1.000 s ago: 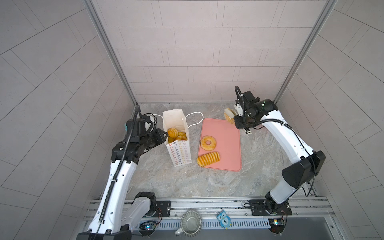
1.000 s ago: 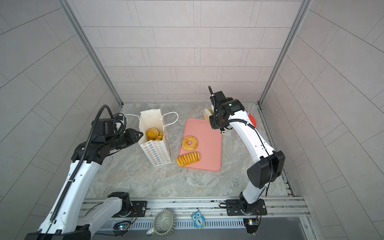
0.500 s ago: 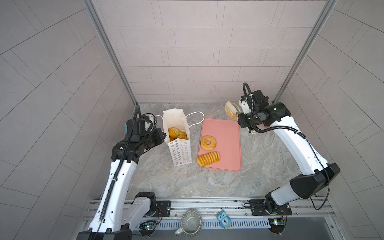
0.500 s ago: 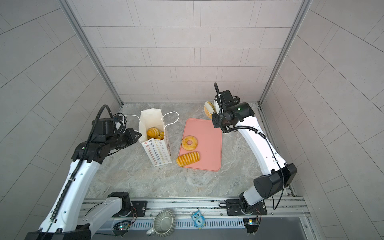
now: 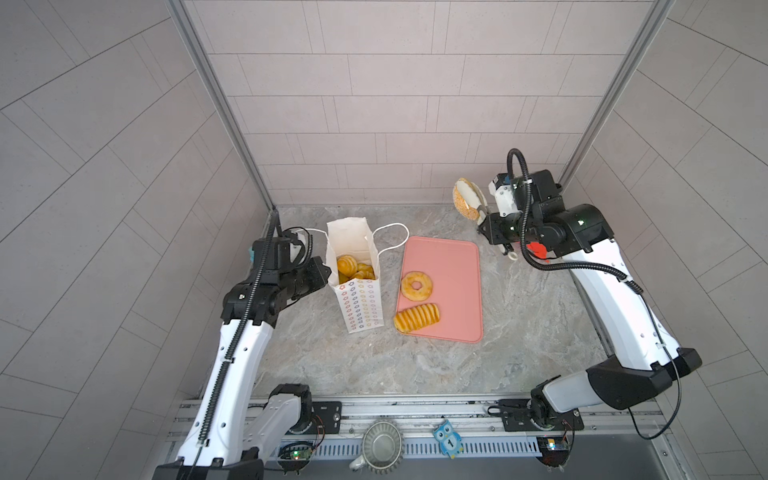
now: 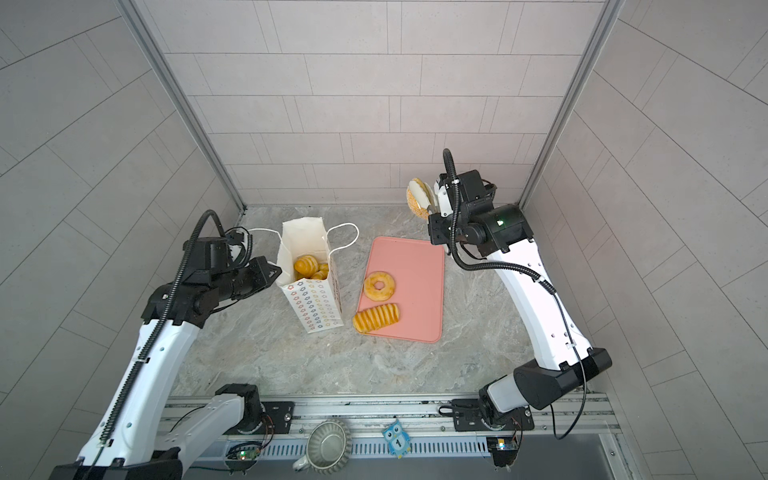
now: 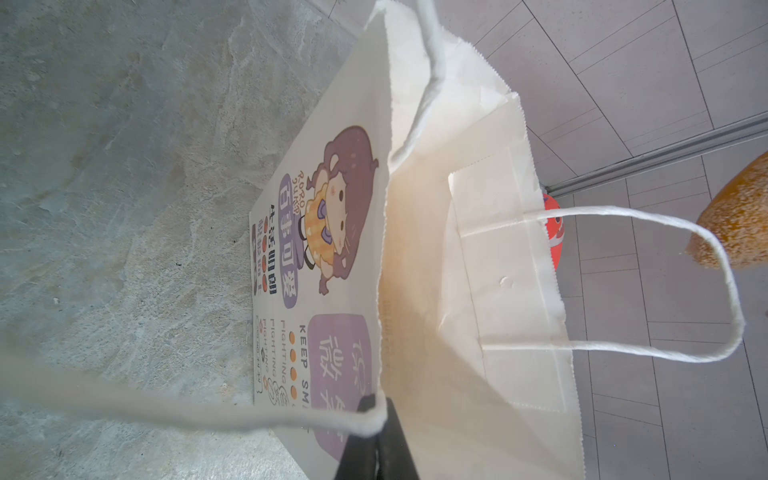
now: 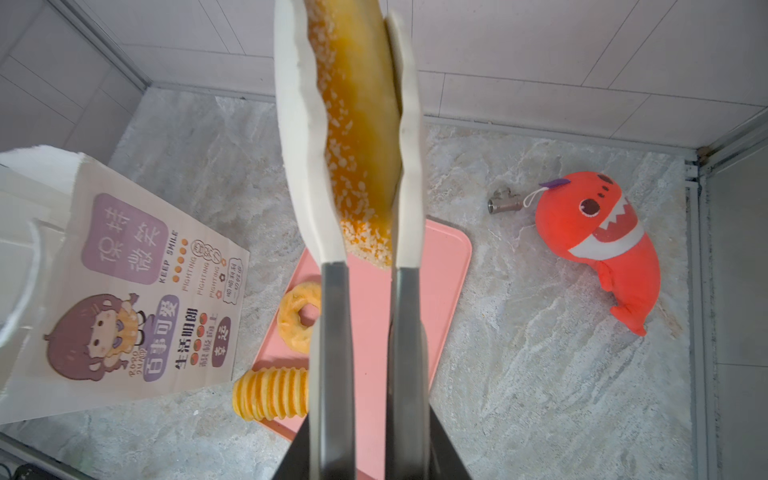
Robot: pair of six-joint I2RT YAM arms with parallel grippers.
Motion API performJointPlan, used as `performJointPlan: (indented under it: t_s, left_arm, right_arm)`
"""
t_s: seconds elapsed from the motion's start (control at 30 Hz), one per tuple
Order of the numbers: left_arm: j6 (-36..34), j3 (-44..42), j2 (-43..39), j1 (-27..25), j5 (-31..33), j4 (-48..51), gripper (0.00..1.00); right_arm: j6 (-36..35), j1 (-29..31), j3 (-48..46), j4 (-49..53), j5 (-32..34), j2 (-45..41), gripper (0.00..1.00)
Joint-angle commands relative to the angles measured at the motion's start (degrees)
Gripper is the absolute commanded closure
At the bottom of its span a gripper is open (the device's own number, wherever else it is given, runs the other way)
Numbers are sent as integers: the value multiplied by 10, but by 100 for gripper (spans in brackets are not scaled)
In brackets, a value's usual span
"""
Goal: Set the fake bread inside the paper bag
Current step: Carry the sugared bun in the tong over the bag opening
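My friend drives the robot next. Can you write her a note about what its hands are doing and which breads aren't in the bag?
Left gripper: shut on the rim of the bag, which stands upright and open.
Right gripper: shut on the sprinkled bun, raised in the air on the right side, apart from the bag.
Done: several pastries lie inside the bag.
Left: put the sprinkled bun in, then the doughnut and the ridged roll, both on the pink tray.
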State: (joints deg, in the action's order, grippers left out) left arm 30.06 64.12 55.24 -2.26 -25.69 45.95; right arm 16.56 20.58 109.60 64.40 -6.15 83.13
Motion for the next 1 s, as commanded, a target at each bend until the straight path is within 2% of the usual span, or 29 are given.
performJointPlan:
  t_s: [0.0,0.6,0.77,0.97]
  left_arm:
    - [-4,16,-7,2,1,6,95]
    - [-4,18,-9,3,6,11,95]
    - [-4,18,-10,3,7,12,95]
    - [-2,18,-14,3,9,14,95]
  right_arm:
    - [15,-1,20,-29,-32,-24,70]
    - [55,21,52,-76,-126,-35,70]
    - [63,58,56,-82,-128,-29,70]
    - [61,126,78,-81,-99,-9,70]
